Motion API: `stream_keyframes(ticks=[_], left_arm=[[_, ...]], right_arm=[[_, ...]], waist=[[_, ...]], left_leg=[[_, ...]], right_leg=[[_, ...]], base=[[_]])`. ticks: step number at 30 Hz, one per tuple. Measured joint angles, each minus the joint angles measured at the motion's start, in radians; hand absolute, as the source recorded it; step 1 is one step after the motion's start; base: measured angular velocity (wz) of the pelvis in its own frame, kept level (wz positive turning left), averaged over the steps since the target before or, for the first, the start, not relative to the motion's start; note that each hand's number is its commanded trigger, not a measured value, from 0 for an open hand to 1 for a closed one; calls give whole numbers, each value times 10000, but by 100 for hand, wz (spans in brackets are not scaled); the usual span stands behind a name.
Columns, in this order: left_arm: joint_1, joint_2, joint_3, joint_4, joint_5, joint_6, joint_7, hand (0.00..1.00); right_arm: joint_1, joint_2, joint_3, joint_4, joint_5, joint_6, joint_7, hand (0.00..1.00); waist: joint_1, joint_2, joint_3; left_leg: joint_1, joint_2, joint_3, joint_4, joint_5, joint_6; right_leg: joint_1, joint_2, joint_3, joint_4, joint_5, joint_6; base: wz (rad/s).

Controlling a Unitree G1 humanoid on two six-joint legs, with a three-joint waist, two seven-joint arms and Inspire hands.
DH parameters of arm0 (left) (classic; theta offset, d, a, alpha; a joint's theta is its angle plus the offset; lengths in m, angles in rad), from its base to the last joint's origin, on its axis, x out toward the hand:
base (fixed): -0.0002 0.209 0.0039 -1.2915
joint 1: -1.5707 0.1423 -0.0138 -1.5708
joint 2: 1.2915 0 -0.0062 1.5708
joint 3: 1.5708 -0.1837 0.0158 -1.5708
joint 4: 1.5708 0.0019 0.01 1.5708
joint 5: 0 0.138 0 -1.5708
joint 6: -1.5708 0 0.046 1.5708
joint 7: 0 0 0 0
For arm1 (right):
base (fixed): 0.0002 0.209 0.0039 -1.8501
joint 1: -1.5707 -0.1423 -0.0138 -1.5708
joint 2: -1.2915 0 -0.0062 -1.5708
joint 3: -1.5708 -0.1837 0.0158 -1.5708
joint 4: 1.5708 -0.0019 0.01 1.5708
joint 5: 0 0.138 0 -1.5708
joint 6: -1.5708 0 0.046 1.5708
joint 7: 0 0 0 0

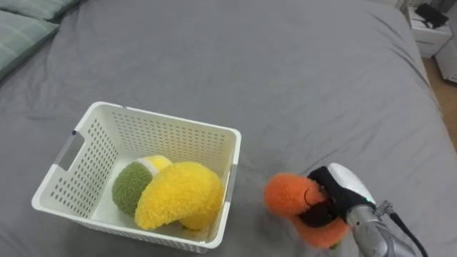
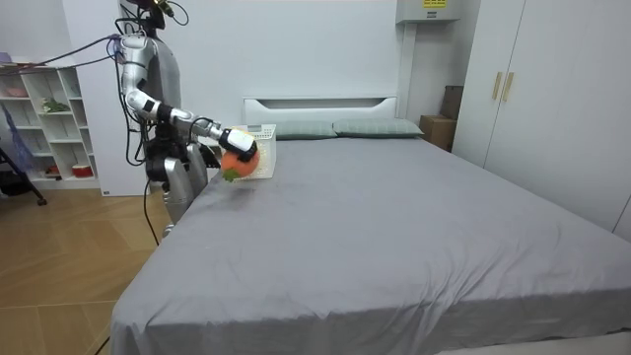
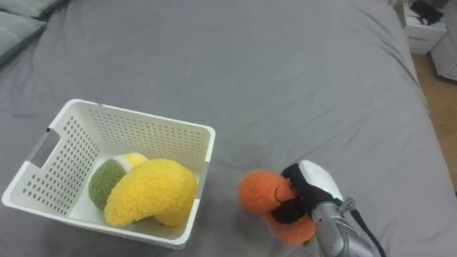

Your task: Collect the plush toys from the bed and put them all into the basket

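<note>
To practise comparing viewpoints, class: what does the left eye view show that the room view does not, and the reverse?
The left eye view looks into the white basket, where a yellow plush toy and a green plush toy lie. The room view gives the robot standing beside the grey bed, with a shelf at the room view's left and a wardrobe at its right. Both give the right hand curled round the orange plush toy, over the bed and beside the basket.

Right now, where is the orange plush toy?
The orange plush toy is gripped in the right hand, at the lower right of the eye views, just right of the white basket.
</note>
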State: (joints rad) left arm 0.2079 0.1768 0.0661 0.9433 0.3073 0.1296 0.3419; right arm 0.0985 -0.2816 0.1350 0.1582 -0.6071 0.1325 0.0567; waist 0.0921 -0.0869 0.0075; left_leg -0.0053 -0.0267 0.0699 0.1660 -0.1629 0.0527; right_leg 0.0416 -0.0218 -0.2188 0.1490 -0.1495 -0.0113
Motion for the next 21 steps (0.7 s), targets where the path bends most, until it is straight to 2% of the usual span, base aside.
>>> stream_keyframes(ticks=[2, 9, 16, 21], left_arm=[[82, -13, 54, 20, -38, -19, 16, 0], [70, -46, 111, 232, -106, -42, 33, 0], [73, -153, 132, 238, -107, -44, 20, 0], [14, -204, 111, 237, -103, -63, 28, 0]], right_arm=[[4, -9, -307, -628, 349, 1, -3, 100], [-18, -4, -1024, -2524, 568, -5, -310, 100], [-293, 33, -1107, -2630, 802, 6, -307, 100], [-517, 35, -1067, -3144, 1103, 23, -291, 100]], waist=[[-151, -16, -7], [-316, 8, -26], [-263, 163, -107], [-49, 219, -68]], left_leg=[[46, -6, 18, 4, 1, 2], [184, -6, 139, -61, -2, 8], [217, 5, 114, -140, 2, 8], [369, 30, 104, -161, 1, 3]], right_leg=[[44, -5, 16, -2, -5, 8], [86, 16, 237, 17, -10, 16], [143, 44, 243, 44, -8, 14], [273, 42, 251, 37, -9, 15]], base=[[-2], [-6], [0], [0]])
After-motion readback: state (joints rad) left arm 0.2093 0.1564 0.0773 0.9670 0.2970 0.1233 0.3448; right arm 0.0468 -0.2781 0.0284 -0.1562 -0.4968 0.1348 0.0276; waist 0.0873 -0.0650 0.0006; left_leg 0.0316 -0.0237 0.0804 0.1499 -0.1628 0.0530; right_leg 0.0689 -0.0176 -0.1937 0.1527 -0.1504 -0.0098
